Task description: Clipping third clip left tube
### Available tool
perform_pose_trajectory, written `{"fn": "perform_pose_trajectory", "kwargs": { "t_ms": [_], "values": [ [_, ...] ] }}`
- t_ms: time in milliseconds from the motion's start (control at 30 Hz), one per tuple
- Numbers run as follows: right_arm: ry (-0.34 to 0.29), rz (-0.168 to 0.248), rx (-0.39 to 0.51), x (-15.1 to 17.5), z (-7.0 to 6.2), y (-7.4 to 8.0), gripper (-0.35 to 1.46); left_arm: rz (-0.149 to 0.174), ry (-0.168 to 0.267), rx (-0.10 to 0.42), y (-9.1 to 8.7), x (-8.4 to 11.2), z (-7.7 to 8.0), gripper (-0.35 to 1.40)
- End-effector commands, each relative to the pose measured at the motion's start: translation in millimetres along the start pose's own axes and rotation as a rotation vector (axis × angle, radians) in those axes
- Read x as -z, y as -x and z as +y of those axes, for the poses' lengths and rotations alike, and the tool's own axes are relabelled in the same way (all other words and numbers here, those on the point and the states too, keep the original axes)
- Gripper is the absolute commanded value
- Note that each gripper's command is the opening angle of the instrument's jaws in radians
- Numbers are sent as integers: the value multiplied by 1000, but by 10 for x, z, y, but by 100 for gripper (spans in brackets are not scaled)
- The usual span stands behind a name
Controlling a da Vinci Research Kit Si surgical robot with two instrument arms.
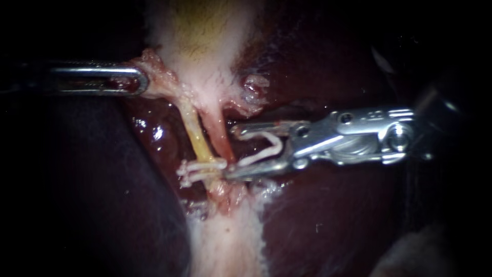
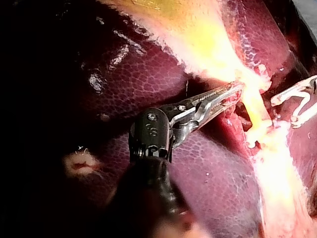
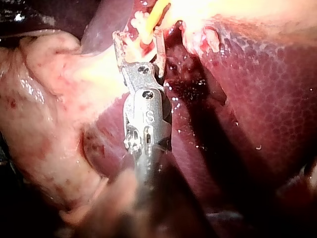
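The liver (image 1: 333,215) fills most of your field, with broad bare surface under and behind your right instrument (image 1: 231,151). The pale gallbladder (image 1: 205,46) hangs in from above and narrows toward the tubes. Your left instrument (image 1: 138,81) comes in level, its jaws clamped on a flap of tissue (image 1: 156,77) at the gallbladder's left edge. Your right instrument's jaws stand wide apart, each bearing on one leg of the open clip (image 1: 277,146) they carry. Their tips sit just beside the pink right tube (image 1: 221,138), which lies between them and your target. The yellow left tube (image 1: 196,136) runs down from the gallbladder, bare along its upper stretch. The gap between the two tubes is narrow. White clips (image 1: 202,165) cross the left tube's lower end, and your lower jaw tip lies against them.
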Motion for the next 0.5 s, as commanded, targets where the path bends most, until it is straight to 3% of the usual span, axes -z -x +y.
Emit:
{"fn": "perform_pose_trajectory", "kwargs": {
  "t_ms": [33,267,500],
  "values": [
    [-3,-1,-3,-7,1,0,50,0,1,-1,0,0,0,-35],
    [-4,-2,-12,-31,14,-2,50,-2,5,0,-1,-2,8,-35],
    [-4,1,-19,-32,36,2,49,-2,5,0,-1,-3,12,-35]
  ]
}}
